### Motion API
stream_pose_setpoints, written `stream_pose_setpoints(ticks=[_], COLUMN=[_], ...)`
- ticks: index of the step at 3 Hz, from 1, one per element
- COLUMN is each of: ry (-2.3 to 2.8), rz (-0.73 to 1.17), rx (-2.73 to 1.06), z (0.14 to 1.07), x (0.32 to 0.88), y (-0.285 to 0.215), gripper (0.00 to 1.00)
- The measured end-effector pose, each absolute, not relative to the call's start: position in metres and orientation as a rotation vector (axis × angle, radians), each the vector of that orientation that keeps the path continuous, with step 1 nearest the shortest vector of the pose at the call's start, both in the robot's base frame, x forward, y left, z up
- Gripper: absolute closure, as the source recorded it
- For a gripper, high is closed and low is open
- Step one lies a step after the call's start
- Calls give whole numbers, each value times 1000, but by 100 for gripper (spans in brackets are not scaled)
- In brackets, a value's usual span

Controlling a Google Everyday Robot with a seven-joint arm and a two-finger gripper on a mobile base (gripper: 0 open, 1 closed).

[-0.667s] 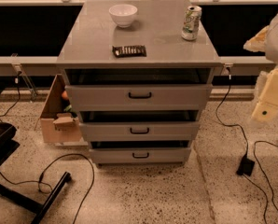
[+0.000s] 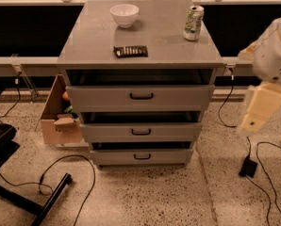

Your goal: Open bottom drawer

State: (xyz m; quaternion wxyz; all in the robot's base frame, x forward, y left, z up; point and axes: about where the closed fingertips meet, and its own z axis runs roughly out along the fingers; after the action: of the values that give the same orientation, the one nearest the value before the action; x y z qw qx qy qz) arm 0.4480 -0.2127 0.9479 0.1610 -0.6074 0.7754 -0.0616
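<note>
The grey cabinet (image 2: 140, 46) stands in the middle of the camera view with three drawers. The bottom drawer (image 2: 117, 157) is the lowest and slimmest, with a small black bar handle (image 2: 142, 156); a dark gap shows above its front. The middle drawer (image 2: 112, 132) and the taller top drawer (image 2: 103, 98) are above it. My gripper (image 2: 256, 111) hangs on the cream arm at the right edge, beside the cabinet at about top-to-middle drawer height, well right of the handle and not touching anything.
A white bowl (image 2: 124, 14), a drink can (image 2: 193, 22) and a dark packet (image 2: 130, 51) lie on the cabinet top. A cardboard box (image 2: 55, 126) stands left of the cabinet. Cables and a black power brick (image 2: 248, 167) lie on the floor; a black chair base (image 2: 18, 192) is lower left.
My arm and gripper have shifted slightly left and down, towards the cabinet's right side. The drawers and the things on top have not moved.
</note>
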Motion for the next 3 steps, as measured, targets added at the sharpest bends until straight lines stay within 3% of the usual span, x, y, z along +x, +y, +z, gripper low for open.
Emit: stream_pose_setpoints(ticks=[3], ry=[2245], rz=[-454], rx=[-1752], z=[793], x=[550], y=[-227], gripper=[0])
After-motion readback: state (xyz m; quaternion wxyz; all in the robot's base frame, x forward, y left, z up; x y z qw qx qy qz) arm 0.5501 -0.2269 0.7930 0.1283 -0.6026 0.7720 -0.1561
